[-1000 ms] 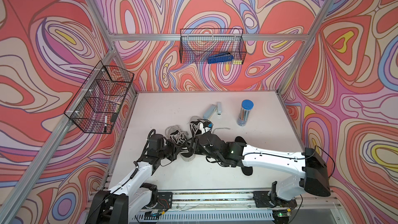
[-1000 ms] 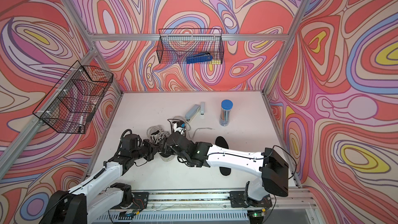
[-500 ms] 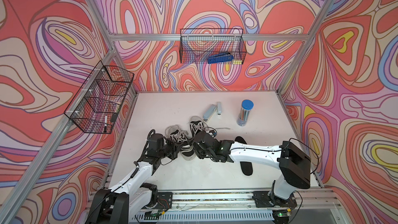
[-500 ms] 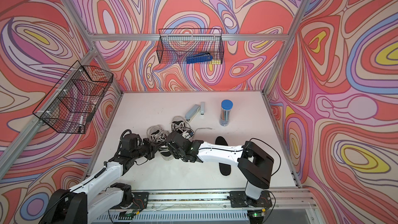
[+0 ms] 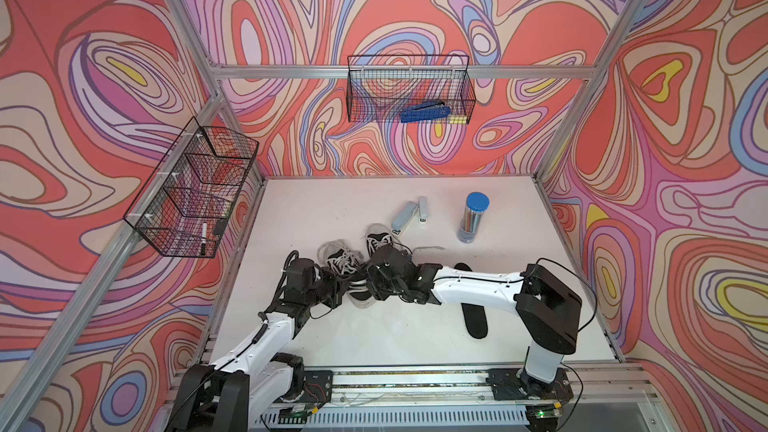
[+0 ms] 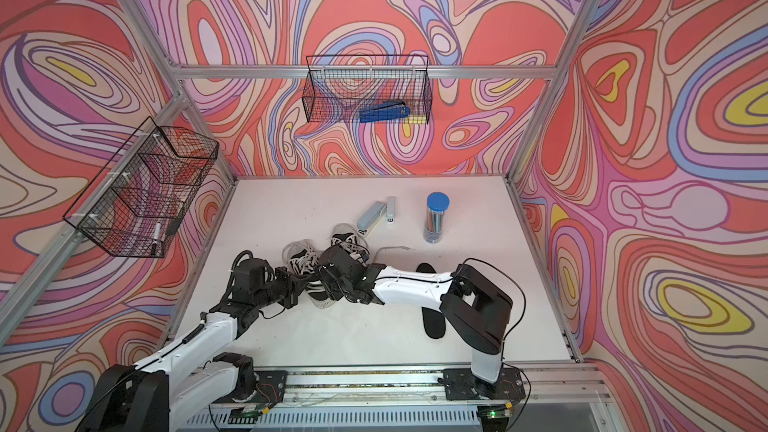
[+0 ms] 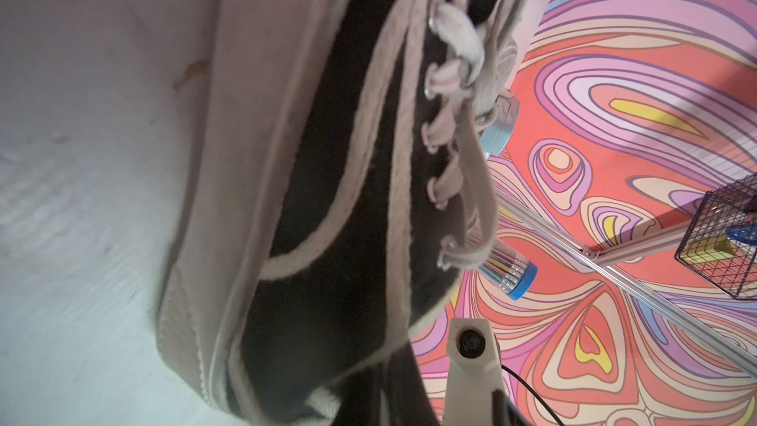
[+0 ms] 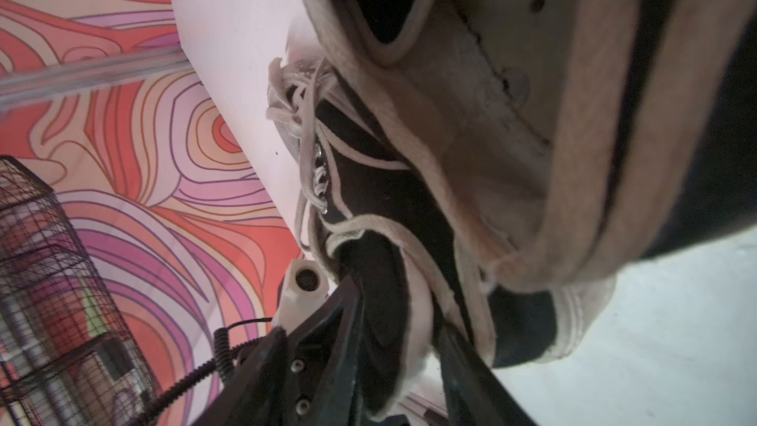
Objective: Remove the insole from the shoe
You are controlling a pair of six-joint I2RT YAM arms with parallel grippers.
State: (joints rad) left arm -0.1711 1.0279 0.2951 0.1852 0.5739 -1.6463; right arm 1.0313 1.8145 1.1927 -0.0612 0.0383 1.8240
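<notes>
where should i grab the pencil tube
Grip the tube around its clear middle, below the blue cap, coming in level from the robot's side. It stands upright and round, clear of the stapler, so the jaws should probably close squarely there.

White-shelled left arm (image 5: 249, 353), lower left in both top views: black joints (image 5: 293, 311), thin black cable (image 5: 254, 336) along shell. White-shelled right arm (image 5: 478, 290), centre right: bulky black elbow housing (image 5: 548, 309), looping black cable (image 5: 595, 301). Black left gripper (image 5: 340, 284). Right wrist view, lower left: coiled black cord (image 8: 219, 348), white lens housing (image 8: 305, 280), black plate (image 8: 299, 383) with two screws.
</notes>
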